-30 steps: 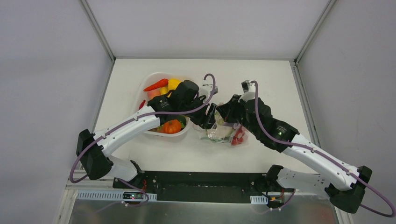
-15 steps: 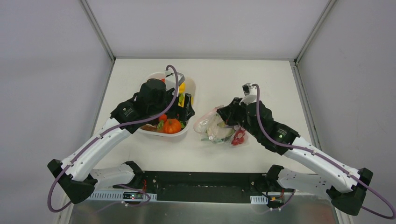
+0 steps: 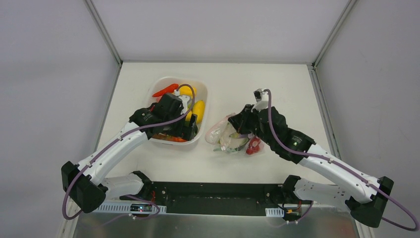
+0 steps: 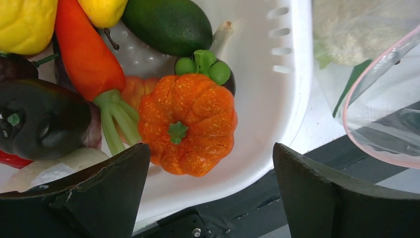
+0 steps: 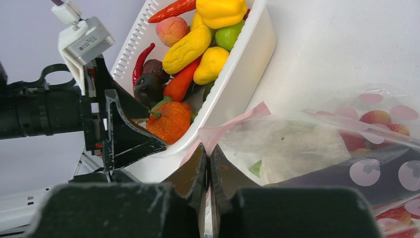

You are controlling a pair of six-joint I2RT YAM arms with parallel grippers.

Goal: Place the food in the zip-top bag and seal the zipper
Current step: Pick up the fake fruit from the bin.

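Note:
The food lies in a white tub (image 3: 204, 94). In the left wrist view I see an orange pumpkin (image 4: 188, 124), a carrot (image 4: 86, 54), a green avocado (image 4: 168, 25) and a dark eggplant (image 4: 39, 119). My left gripper (image 4: 210, 163) is open and empty, hovering over the pumpkin at the tub's near end (image 3: 190, 130). The clear zip-top bag (image 3: 230, 138) lies right of the tub, with a white item and a red one (image 3: 253, 145) inside. My right gripper (image 5: 208, 148) is shut on the pink zipper (image 5: 233, 124) and holds the bag's mouth up.
The tub (image 5: 237, 74) also holds yellow fruits, a red chilli and a peach. The bag's open mouth (image 4: 366, 84) faces the tub across a narrow gap. The black arm-base rail (image 3: 213, 191) runs along the near table edge.
My left arm has swung from the bag's mouth back over the tub and come down above the pumpkin, jaws open. My right gripper has kept its hold on the bag.

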